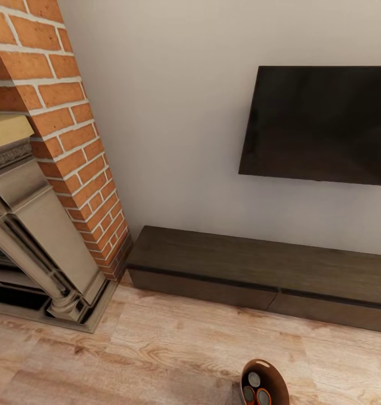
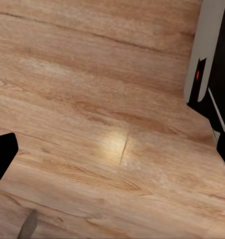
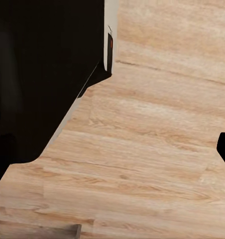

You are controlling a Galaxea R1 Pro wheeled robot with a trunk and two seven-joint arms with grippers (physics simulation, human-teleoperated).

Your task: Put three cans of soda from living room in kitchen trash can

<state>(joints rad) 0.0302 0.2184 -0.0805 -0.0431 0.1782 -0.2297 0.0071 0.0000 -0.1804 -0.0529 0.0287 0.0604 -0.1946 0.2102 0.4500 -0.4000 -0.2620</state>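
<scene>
Robot in living room, facing TV (image 1: 322, 124) wall w/ low cabinet (image 1: 258, 270), brick fireplace (image 1: 72, 140) beside. Trash can (image 1: 264, 382) at lower edge of head view over wood floor (image 1: 157, 349), soda cans (image 1: 254, 380) inside. Left tool (image 2: 112, 149), right tool (image 3: 112, 154) over floor; open/closed – can't tell. Judgement: transit to kitchen; turn slowly, keep bin upright.

Glossy copper trash can (image 1: 264, 382), matt wood floor (image 1: 157, 349), rough brick fireplace (image 1: 72, 140)

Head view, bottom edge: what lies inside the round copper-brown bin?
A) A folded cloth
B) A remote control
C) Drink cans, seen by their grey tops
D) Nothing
C: the bin at the bottom edge of the head view holds cans, their round silver-grey tops facing up; at least three tops show, the lower ones cut by the frame.
</scene>
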